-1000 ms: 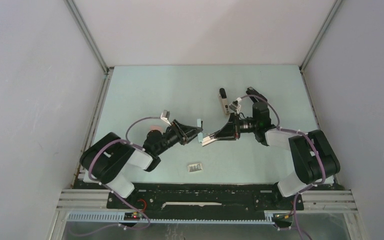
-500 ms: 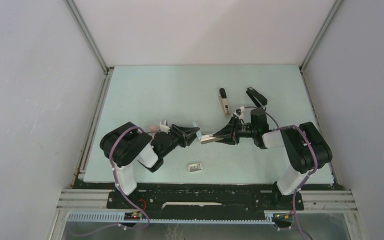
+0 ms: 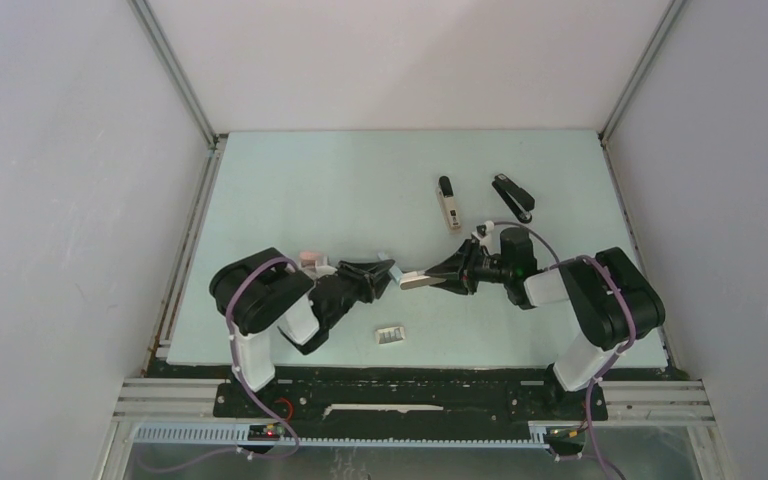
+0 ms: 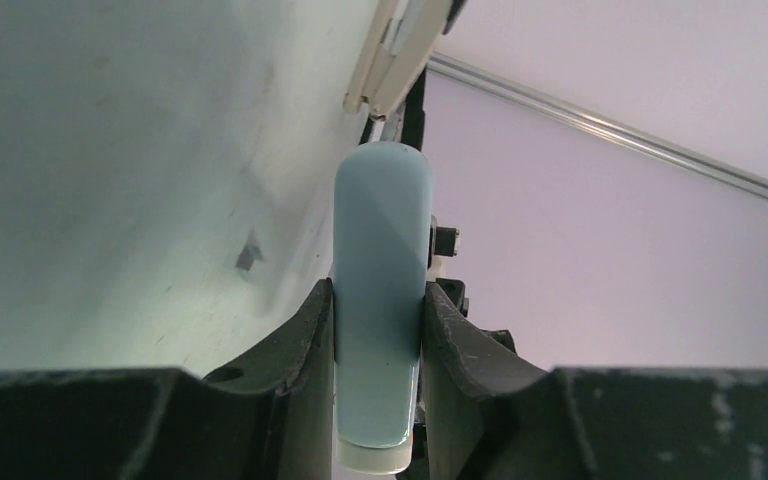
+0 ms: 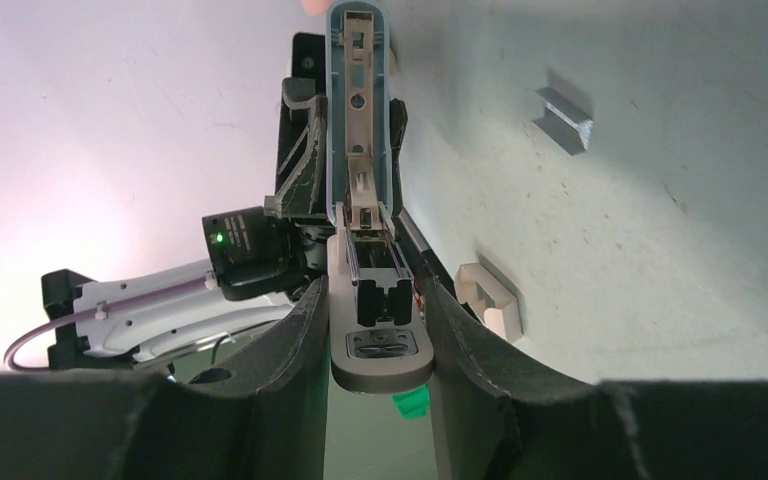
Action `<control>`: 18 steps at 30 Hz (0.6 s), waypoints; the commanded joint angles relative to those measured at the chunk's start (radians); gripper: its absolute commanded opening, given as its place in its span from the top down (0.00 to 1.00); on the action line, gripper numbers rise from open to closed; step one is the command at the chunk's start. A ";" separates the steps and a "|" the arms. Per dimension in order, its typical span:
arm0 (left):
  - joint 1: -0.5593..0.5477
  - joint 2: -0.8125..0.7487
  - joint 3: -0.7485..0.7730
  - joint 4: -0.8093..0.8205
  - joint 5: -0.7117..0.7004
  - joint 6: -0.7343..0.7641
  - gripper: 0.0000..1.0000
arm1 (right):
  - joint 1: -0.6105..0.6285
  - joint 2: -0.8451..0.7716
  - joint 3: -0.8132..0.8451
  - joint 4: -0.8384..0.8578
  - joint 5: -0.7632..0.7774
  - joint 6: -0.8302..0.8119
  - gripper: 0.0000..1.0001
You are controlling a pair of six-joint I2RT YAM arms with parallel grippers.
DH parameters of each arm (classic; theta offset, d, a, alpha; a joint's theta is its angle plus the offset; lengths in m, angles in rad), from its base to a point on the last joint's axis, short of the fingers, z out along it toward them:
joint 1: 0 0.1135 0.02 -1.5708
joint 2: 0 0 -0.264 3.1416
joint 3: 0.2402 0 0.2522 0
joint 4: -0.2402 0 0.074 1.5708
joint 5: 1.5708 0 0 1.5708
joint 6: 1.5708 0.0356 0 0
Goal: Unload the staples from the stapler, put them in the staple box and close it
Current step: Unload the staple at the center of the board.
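A light-blue stapler (image 3: 407,278) hangs hinged wide open between my two grippers, above the table's middle. My left gripper (image 4: 378,290) is shut on its blue top cover (image 4: 381,220). My right gripper (image 5: 378,295) is shut on its grey base (image 5: 381,352). In the right wrist view the cover's (image 5: 358,90) inside and the open metal magazine (image 5: 370,255) face the camera. I cannot tell whether staples lie in the magazine. A short silvery strip of staples (image 5: 563,118) lies on the table beyond the stapler. A small grey bit (image 4: 249,256) also lies on the table.
A small white slotted block (image 3: 390,335) sits on the table in front of the stapler, the same block (image 5: 490,296) showing beside my right gripper. At the back right lie a white-and-black stapler (image 3: 448,203) and a black stapler (image 3: 513,196). A small pink block (image 3: 310,258) lies beside the left arm.
Both arms have drawn in and lowered, carrying the open stapler slightly toward the front. The right wrist has moved off the back, uncovering the black stapler. Both grips are unchanged.
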State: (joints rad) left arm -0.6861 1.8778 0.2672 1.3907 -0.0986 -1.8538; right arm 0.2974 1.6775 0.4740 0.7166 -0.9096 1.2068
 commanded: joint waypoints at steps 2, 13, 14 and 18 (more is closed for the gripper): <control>-0.024 -0.030 -0.036 0.079 -0.359 -0.169 1.00 | -0.003 0.040 -0.073 -0.061 0.045 -0.044 0.97; -0.044 0.018 0.061 0.116 -0.254 -0.104 1.00 | -0.052 0.207 -0.037 0.188 -0.054 0.023 0.85; -0.053 0.014 0.067 0.117 -0.239 -0.089 1.00 | -0.060 0.235 -0.031 0.240 -0.081 0.046 0.85; -0.096 -0.019 0.086 0.123 -0.201 -0.036 1.00 | -0.078 0.248 -0.013 0.361 -0.122 0.095 0.81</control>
State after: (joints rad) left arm -0.7670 1.9144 0.2844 1.3285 -0.2371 -1.8977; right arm 0.2455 1.9018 0.4629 0.9810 -0.9890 1.3014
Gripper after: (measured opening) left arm 0.346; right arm 0.422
